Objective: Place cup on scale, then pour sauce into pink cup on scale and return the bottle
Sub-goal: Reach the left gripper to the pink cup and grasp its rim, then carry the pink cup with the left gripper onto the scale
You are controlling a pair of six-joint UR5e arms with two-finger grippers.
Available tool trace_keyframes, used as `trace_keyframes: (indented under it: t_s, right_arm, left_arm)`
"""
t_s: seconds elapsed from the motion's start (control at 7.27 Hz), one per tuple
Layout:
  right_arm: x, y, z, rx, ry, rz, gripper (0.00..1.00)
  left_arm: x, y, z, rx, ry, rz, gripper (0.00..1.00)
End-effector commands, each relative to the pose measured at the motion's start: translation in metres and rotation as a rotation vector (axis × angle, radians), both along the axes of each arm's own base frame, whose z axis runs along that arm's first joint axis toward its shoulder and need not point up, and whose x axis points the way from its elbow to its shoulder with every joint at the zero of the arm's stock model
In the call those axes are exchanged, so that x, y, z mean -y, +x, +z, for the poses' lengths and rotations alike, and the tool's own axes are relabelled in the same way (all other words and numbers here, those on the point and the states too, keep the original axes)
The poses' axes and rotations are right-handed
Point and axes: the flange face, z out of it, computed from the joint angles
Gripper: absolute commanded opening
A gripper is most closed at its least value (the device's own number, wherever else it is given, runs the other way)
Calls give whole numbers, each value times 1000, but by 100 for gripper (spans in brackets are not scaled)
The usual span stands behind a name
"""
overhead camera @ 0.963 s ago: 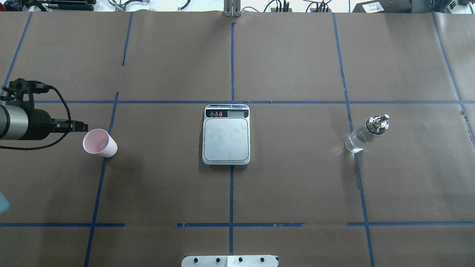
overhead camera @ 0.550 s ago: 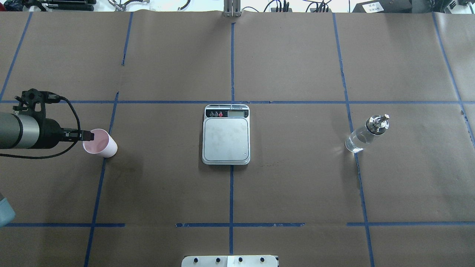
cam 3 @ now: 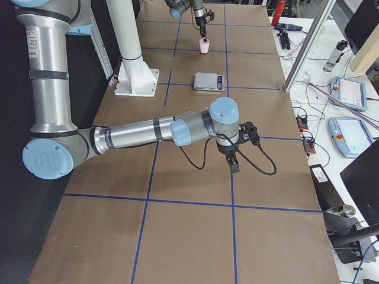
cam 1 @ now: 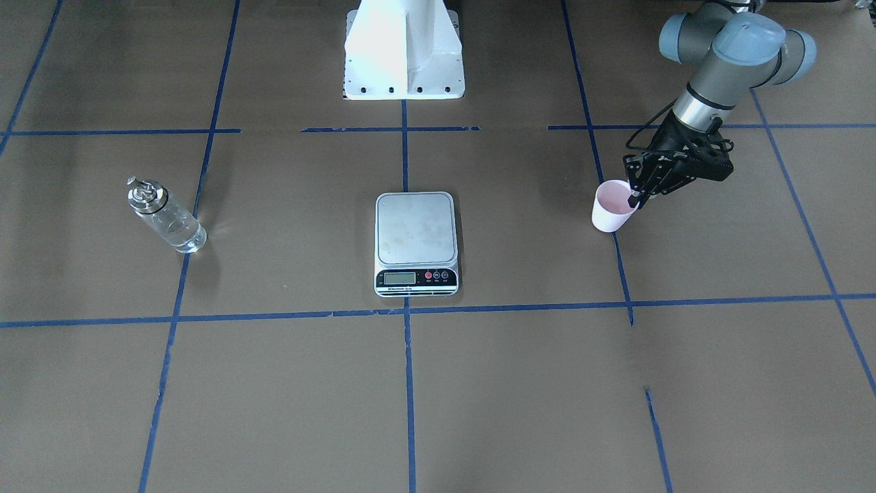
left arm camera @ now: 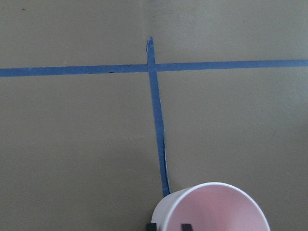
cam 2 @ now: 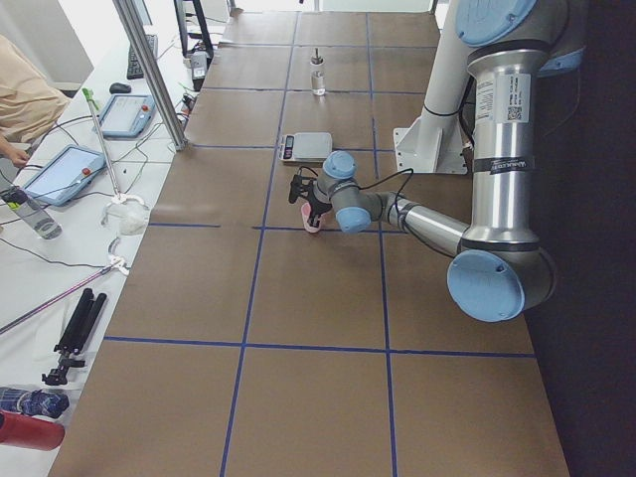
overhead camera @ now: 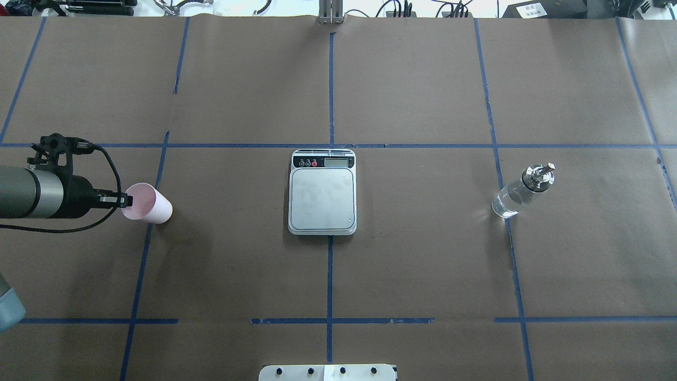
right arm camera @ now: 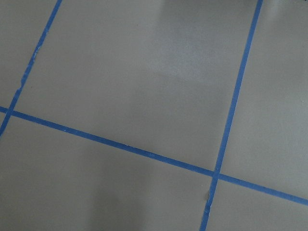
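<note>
The pale pink cup (overhead camera: 152, 208) stands at the table's left, also in the front view (cam 1: 611, 209) and left wrist view (left arm camera: 216, 209). My left gripper (overhead camera: 127, 201) (cam 1: 633, 200) is at its rim, one fingertip (left arm camera: 185, 226) inside and one outside the wall, shut on the cup. The scale (overhead camera: 322, 198) (cam 1: 415, 229) lies at the centre with a bare platform. The glass bottle (overhead camera: 515, 197) (cam 1: 168, 219) of clear sauce stands far right, upright. My right gripper (cam 3: 235, 166) hangs low over bare paper, seen only from the side; I cannot tell if it is open.
Brown paper with blue tape lines (overhead camera: 330, 90) covers the table. The robot's white base (cam 1: 404, 55) stands at the table's robot-side edge. Tablets (cam 2: 60, 174) and cables lie on a side bench beyond the far edge.
My left gripper has moved right and down onto the cup's rim. The cup has shifted slightly to the right. Scale and bottle have not moved.
</note>
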Motion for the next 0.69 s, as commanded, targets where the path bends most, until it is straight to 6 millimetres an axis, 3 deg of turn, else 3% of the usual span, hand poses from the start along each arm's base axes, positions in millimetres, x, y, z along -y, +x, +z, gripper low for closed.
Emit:
trace_keyframes:
  t_s: [0.0, 0.14, 0.28, 0.41, 0.55]
  right_arm:
    - [0, 0, -1, 0, 1, -1, 100]
    - [0, 0, -1, 0, 2, -2, 100]
    - [-1, 0, 0, 0, 0, 1, 100]
    - [-1, 0, -1, 0, 1, 1, 100]
    - [-1, 0, -1, 0, 1, 1, 100]
  left_arm:
    - [-2, -3, -21, -7, 11, 10, 0]
    - [1, 0, -57, 35, -25, 8, 0]
    - [20, 22, -123, 51, -46, 2, 0]
    - [38, 57, -194, 67, -66, 11, 0]
    - [30, 112, -249, 49, -137, 30, 0]
